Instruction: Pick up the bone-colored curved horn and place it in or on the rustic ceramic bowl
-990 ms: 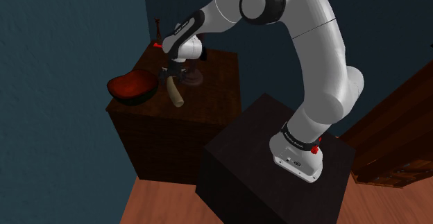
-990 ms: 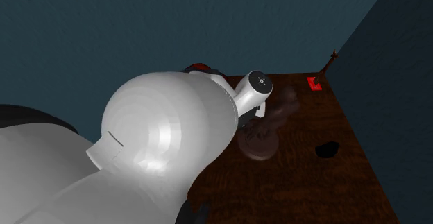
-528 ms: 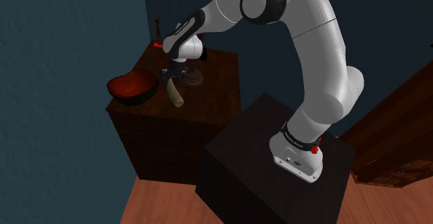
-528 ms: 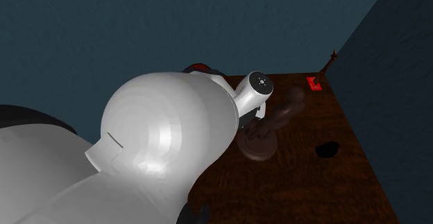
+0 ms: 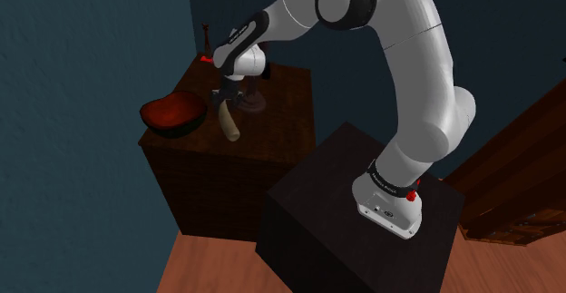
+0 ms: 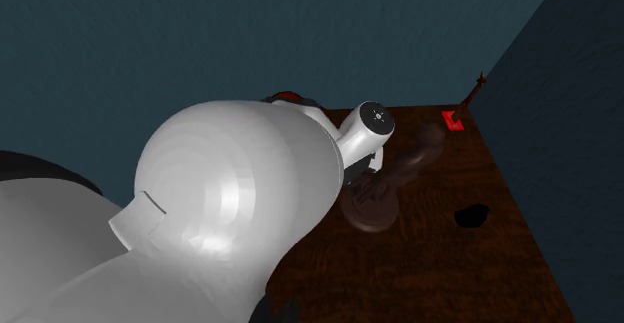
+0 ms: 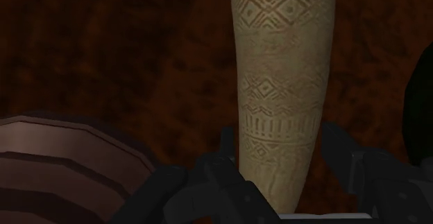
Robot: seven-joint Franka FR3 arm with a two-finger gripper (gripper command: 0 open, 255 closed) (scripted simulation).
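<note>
Hand [image 5: 224, 96] is down over the tabletop [image 5: 288, 84], pinching the narrow end of the carved, bone-coloured horn [image 7: 281, 84]. The horn lies flat on the tabletop just beside the bowl [image 5: 172, 114], not touching it. The bowl is dark outside and red inside.

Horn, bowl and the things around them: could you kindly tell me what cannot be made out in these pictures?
Horn, wrist view: its wide end is cut off by the picture's edge.
Bowl, second exterior view: nearly all hidden behind the arm.
Small red thing, second exterior view: too small to identify.
Ribbed brown object, wrist view: cut off by the edge, so unidentifiable.
</note>
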